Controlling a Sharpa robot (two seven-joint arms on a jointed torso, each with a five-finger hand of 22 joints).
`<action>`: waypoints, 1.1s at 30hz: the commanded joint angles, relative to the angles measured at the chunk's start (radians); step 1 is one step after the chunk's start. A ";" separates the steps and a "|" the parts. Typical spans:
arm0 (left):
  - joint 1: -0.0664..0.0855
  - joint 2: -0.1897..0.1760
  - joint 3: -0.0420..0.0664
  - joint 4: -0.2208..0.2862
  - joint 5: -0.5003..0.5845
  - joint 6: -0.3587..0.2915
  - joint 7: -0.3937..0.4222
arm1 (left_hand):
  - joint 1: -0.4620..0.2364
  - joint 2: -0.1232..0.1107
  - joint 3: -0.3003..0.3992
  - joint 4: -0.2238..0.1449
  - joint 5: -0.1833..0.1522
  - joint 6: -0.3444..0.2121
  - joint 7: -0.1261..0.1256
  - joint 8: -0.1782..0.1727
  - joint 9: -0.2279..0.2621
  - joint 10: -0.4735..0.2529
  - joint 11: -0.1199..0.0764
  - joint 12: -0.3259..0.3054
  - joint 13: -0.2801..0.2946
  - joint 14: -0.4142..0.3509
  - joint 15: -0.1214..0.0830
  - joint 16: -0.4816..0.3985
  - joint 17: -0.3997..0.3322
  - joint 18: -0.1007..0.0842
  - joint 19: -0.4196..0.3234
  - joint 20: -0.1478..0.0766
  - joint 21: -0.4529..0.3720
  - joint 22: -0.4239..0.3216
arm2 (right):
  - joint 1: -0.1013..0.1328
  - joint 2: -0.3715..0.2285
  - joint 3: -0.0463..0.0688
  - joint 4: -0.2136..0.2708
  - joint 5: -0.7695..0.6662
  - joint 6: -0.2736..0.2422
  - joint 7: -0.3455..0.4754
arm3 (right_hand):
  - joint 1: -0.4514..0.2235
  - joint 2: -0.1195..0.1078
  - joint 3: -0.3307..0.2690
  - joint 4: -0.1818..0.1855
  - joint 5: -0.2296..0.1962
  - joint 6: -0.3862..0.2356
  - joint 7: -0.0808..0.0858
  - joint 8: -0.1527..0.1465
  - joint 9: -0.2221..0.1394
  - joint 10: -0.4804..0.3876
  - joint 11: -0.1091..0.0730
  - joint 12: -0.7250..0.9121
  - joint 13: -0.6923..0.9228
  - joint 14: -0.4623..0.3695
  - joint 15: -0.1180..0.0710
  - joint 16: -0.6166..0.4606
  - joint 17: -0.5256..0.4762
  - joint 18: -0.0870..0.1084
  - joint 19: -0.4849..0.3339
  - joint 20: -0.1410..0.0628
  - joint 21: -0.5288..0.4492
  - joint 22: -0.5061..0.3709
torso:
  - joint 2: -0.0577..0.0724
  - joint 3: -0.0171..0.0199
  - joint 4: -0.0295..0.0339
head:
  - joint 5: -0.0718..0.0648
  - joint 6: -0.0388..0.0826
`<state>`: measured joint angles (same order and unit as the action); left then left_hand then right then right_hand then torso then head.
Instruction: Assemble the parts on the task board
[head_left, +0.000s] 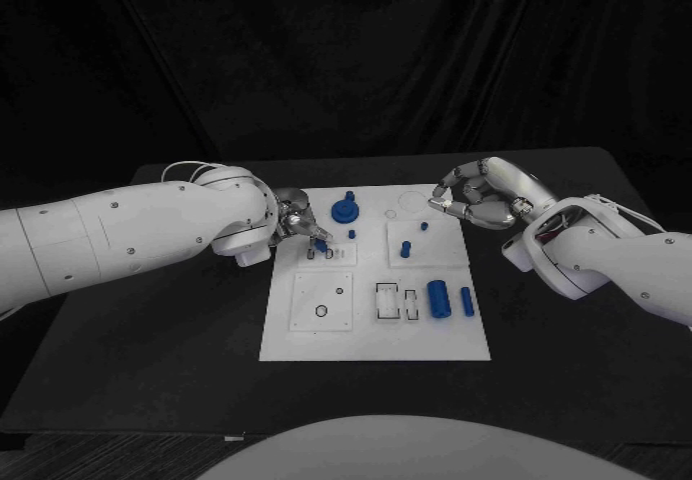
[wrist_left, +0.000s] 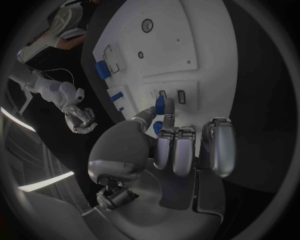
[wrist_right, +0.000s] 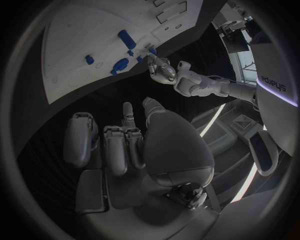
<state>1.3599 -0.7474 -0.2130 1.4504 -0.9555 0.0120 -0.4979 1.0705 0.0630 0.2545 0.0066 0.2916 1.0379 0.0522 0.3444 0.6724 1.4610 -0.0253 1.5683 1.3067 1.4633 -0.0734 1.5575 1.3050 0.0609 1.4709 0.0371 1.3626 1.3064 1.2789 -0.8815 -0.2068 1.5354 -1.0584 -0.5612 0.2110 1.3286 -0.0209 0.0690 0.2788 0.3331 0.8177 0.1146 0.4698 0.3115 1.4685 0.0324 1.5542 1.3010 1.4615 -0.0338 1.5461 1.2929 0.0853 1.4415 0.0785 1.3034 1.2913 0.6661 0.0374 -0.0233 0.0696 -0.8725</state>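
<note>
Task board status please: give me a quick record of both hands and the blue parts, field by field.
left hand: pinches a small blue part over the task board, above the small slots
right hand: fingers curled, holds nothing, hovers off the board's far right corner
round blue part: on the board's far side
blue cylinder: lies near the board's right edge

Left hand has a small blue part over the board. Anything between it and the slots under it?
Nothing visible. The left hand pinches a small blue part just above the two small slots on the task board. The large blue knob stands beside it, not underneath. The right hand holds nothing, off at the board's far corner.
</note>
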 joint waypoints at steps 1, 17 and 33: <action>0.001 -0.003 0.001 0.010 -0.037 -0.066 0.048 | 0.014 -0.009 0.083 -0.020 0.036 0.004 -0.021 -0.005 0.023 0.110 -0.013 0.002 0.264 0.107 -0.014 0.013 0.266 -0.016 0.013 -0.011 0.009 0.204 | -0.005 -0.003 0.001 0.002 -0.001 -0.011 -0.010 | -0.024 0.019 -0.004 0.009 0.018 -0.013 -0.006 0.017 0.009 0.102 0.002 0.017 0.270 0.109 0.005 0.025 0.278 -0.020 -0.004 0.001 -0.015 0.193 | -0.001 0.0011 0.0005 | -0.002 0.000; -0.003 -0.008 0.000 0.006 -0.041 -0.072 0.060 | 0.009 -0.009 0.086 -0.014 0.032 0.004 -0.021 -0.005 0.026 0.110 -0.013 0.002 0.264 0.107 -0.015 0.013 0.266 -0.015 0.013 -0.012 0.008 0.204 | -0.013 0.000 0.001 -0.001 -0.001 -0.011 -0.008 | -0.023 0.019 -0.004 0.009 0.019 -0.014 -0.006 0.017 0.009 0.102 0.002 0.017 0.270 0.109 0.005 0.025 0.278 -0.019 -0.005 0.001 -0.016 0.192 | 0.000 -0.0004 0.0001 | 0.002 0.000; -0.022 -0.007 0.000 -0.002 -0.041 -0.079 0.062 | 0.005 -0.011 0.086 -0.009 0.031 0.002 -0.021 -0.006 0.027 0.110 -0.013 0.002 0.264 0.107 -0.015 0.013 0.266 -0.015 0.014 -0.012 0.008 0.204 | -0.016 0.001 0.001 -0.001 -0.001 -0.011 -0.005 | -0.023 0.019 -0.003 0.009 0.019 -0.014 -0.006 0.017 0.009 0.102 0.003 0.017 0.270 0.109 0.005 0.025 0.278 -0.019 -0.006 0.001 -0.018 0.192 | 0.000 0.0009 -0.0005 | 0.005 0.000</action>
<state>1.3397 -0.7574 -0.2137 1.4489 -0.9945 -0.0539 -0.4552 1.0704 0.0629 0.2545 0.0067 0.2916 1.0379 0.0521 0.3444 0.6726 1.4610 -0.0253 1.5683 1.3067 1.4633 -0.0734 1.5575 1.3050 0.0610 1.4709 0.0371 1.3626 1.3064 1.2655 -0.8803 -0.2068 1.5339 -1.0584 -0.5628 0.2123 1.3286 -0.0209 0.0690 0.2788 0.3331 0.8176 0.1145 0.4726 0.3114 1.4685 0.0324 1.5542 1.3010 1.4616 -0.0338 1.5461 1.2929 0.0853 1.4414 0.0786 1.3030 1.2913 0.6664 0.0384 -0.0234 0.0732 -0.8725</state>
